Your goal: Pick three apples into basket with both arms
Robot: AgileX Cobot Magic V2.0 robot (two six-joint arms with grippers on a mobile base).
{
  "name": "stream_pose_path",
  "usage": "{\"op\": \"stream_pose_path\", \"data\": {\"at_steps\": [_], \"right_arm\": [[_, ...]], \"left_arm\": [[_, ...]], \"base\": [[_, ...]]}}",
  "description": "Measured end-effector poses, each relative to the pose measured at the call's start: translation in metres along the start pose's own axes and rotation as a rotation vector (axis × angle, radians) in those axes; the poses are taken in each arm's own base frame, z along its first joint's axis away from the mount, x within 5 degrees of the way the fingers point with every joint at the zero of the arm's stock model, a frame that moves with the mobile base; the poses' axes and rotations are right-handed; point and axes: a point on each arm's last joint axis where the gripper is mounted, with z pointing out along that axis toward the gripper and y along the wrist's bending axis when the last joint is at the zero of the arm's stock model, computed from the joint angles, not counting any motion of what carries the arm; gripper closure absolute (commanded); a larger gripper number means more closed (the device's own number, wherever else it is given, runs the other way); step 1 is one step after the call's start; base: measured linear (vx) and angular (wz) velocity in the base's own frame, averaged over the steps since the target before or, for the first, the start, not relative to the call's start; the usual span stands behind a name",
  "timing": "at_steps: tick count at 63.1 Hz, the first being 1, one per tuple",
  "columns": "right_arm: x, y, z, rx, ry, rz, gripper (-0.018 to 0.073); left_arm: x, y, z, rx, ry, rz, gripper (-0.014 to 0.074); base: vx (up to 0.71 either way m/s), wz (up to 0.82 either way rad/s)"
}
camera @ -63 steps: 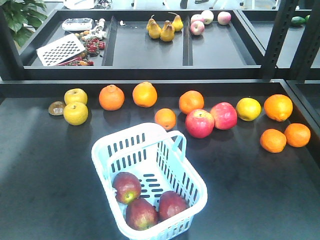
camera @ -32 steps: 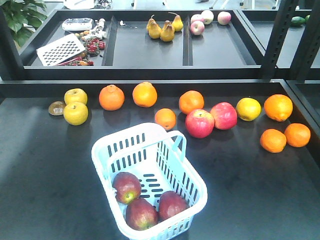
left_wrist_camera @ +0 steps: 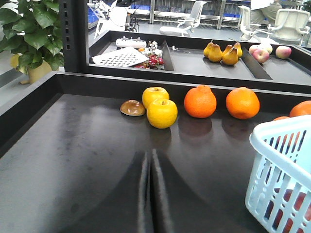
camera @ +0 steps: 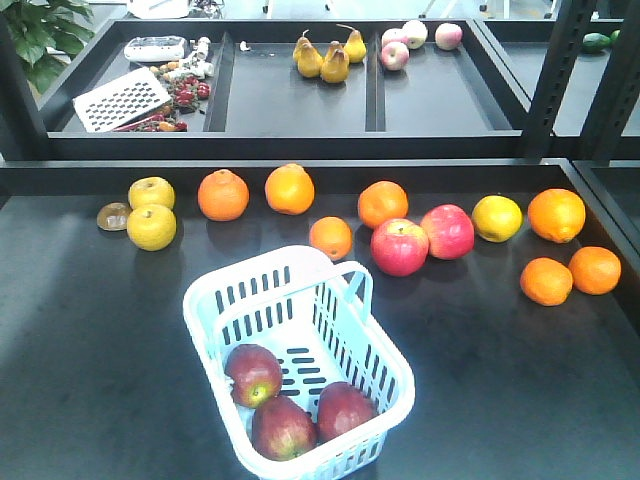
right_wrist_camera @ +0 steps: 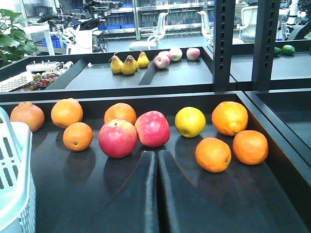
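Note:
Three dark maroon-red apples lie in the pale blue basket (camera: 300, 275) near the table's front: one at the left (camera: 253, 374), one at the front (camera: 283, 428), one at the right (camera: 345, 409). The basket's corner shows in the left wrist view (left_wrist_camera: 279, 145) and its edge in the right wrist view (right_wrist_camera: 14, 145). My left gripper (left_wrist_camera: 149, 154) is shut and empty, held over bare table left of the basket. My right gripper (right_wrist_camera: 156, 154) is shut and empty, right of the basket, pointing at two pinkish-red apples. Neither arm shows in the front view.
A row of oranges (camera: 223, 194), yellow apples (camera: 151, 227) and two pinkish-red apples (camera: 399, 246) lies behind the basket. More oranges (camera: 546, 281) sit at the right. A raised shelf behind holds pears (camera: 322, 58), apples and a grater (camera: 122, 98). Black uprights (camera: 555, 70) stand at the right.

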Motion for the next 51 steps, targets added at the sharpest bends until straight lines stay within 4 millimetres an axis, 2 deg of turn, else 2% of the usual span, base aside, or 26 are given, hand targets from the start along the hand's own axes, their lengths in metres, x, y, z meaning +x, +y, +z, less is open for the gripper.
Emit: {"op": "stream_pose_path", "data": {"at_steps": [51], "right_arm": [[0.0,0.0,0.0,0.0,0.0,0.0,0.0561]], "left_arm": [[0.0,0.0,0.0,0.0,0.0,0.0,0.0603]], "base": [[0.0,0.0]]}}
